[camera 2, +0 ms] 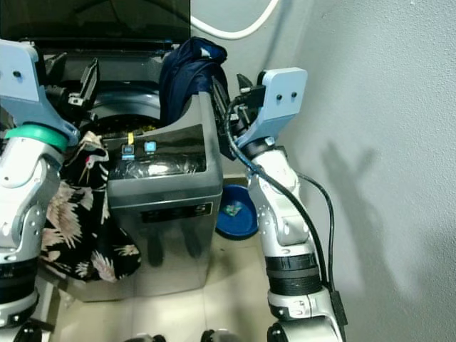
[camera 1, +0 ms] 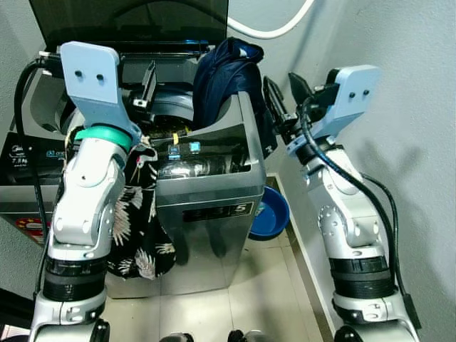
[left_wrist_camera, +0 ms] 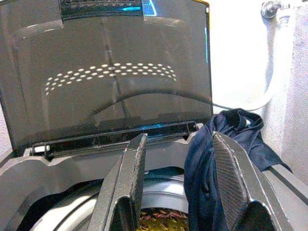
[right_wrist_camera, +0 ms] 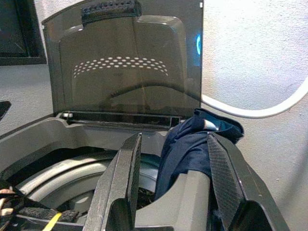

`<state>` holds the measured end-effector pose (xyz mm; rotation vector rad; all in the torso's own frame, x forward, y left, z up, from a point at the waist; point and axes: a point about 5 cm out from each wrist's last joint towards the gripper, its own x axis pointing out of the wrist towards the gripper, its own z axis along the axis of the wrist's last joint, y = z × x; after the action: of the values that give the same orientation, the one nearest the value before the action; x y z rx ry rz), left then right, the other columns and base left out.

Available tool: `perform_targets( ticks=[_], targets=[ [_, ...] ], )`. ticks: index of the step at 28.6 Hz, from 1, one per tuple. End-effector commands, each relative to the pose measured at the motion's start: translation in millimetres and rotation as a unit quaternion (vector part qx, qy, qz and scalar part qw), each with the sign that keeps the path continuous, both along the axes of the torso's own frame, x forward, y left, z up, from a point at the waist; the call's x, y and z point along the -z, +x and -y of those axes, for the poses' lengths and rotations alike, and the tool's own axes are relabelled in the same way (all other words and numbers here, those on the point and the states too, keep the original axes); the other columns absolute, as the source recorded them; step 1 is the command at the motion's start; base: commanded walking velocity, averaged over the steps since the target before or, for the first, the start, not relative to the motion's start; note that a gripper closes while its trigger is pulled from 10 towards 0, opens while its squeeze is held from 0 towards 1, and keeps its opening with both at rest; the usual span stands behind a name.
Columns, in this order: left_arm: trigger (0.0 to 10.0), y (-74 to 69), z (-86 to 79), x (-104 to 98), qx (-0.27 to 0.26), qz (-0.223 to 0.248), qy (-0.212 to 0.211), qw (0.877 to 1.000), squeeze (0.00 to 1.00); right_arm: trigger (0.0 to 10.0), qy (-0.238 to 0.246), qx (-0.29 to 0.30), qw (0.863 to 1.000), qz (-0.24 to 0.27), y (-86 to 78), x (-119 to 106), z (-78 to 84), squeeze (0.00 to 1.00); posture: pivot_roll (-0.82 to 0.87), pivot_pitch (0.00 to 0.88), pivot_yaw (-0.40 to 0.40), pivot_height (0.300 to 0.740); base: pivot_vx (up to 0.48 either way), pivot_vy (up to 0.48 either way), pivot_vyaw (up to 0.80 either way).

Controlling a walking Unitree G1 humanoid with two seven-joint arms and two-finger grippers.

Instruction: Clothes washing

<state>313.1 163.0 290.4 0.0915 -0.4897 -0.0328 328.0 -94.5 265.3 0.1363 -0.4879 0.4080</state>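
A grey top-loading washing machine (camera 1: 206, 192) stands before me with its dark lid (left_wrist_camera: 110, 72) raised. A navy garment (camera 1: 228, 78) is draped over the machine's right rim, partly inside. A black floral-print garment (camera 1: 139, 228) hangs down the left front. My left gripper (camera 1: 144, 89) hovers open over the drum, holding nothing, with the navy garment (left_wrist_camera: 238, 126) beyond its fingertips. My right gripper (camera 1: 283, 96) is open beside the machine's right edge, close to the navy garment (right_wrist_camera: 185, 144) and not touching it. Some patterned cloth (left_wrist_camera: 159, 224) lies in the drum.
A blue basin (camera 1: 269, 214) sits on the tiled floor to the right of the machine. A white hose (camera 1: 274, 28) loops along the wall behind. The grey wall (camera 2: 385, 142) stands close on the right, leaving a narrow gap.
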Motion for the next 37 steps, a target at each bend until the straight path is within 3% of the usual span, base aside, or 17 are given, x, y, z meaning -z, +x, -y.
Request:
perform_targets(
  ticks=[1,5,37],
  targets=[
    [10.0,-1.9,4.3,3.6,0.009,-0.006,0.001,1.0,0.0,10.0,-0.004,0.002,1.0,0.002,-1.6,2.1,-0.1,0.0,0.01,0.017,0.018,0.74,0.0,0.0,0.0],
    [10.0,0.0,11.9,6.7,0.028,-0.018,-0.015,0.999,0.0,10.0,0.0,0.007,1.0,-0.008,-3.1,7.5,-1.0,0.0,0.0,0.027,0.028,0.74,0.0,0.0,0.0],
    [10.0,2.6,12.9,5.7,0.027,-0.03,-0.027,0.999,0.0,10.0,0.01,0.013,1.0,-0.017,-2.8,9.3,1.4,0.0,0.01,0.059,0.029,0.74,0.0,0.0,0.0]
  ],
)
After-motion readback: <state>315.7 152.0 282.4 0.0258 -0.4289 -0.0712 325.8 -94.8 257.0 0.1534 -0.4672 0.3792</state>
